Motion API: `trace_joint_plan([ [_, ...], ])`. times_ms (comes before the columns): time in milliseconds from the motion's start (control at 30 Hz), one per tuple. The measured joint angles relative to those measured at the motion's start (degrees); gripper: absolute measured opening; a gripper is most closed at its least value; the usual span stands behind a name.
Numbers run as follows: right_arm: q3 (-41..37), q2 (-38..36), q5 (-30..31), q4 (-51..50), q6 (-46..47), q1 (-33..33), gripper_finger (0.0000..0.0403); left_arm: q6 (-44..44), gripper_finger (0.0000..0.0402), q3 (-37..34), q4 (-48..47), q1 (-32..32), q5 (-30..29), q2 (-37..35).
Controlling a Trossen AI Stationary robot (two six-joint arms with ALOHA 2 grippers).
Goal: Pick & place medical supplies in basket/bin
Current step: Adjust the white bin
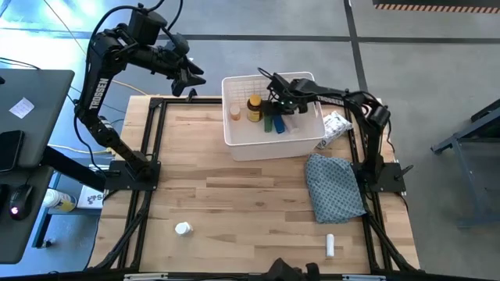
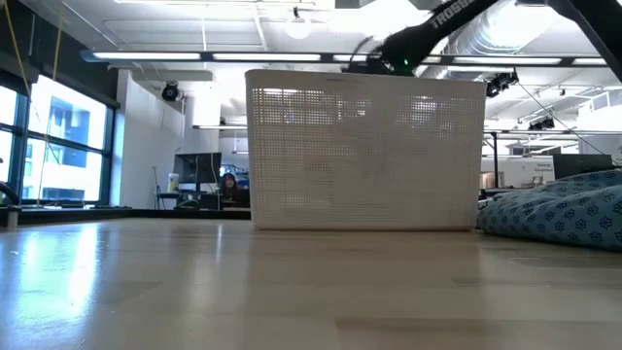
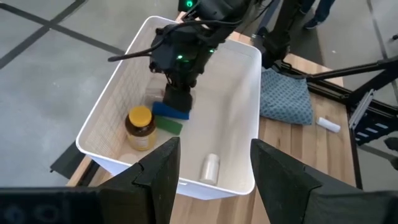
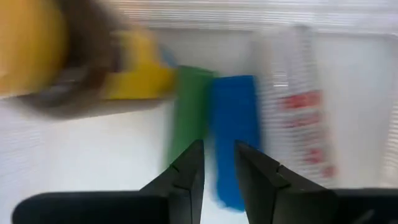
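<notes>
Holding five items, bin (image 1: 234, 140); two loose on table (image 1: 234, 203); right end effector (image 4: 217, 163) narrow, empty; left end effector (image 3: 214, 163) wide

The bin (image 1: 273, 144) is white, and its sides have a pattern of tiny holes like a net. Inside it, one bottle (image 1: 254, 108) is brown with a yellow cap. Next to it lie a green piece (image 1: 268, 122) and a blue piece (image 1: 279, 125). A white bottle (image 3: 210, 168) is in there too. The cloth (image 1: 333, 187) is blue-grey with small dark shapes all over. The tabletop (image 1: 234, 211) is light brown wood. The arms and the right end effector (image 1: 275, 104) are black. A small white bottle (image 1: 182, 229) and a white tube (image 1: 330, 245) lie on the wood.
</notes>
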Motion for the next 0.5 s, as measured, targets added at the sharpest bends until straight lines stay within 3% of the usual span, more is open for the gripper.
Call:
trace_joint_plan([
  [233,10.4,-0.1,-0.2,-1.2,-1.4,4.3,0.0078,-0.5,0.0227,0.0,1.1,0.0,-0.4,0.0],
  [500,33.6,-0.3,-1.6,-15.1,2.2,13.9,0.0078,-2.0,0.0227,0.0,-0.3,0.0,-0.9,-0.1],
])
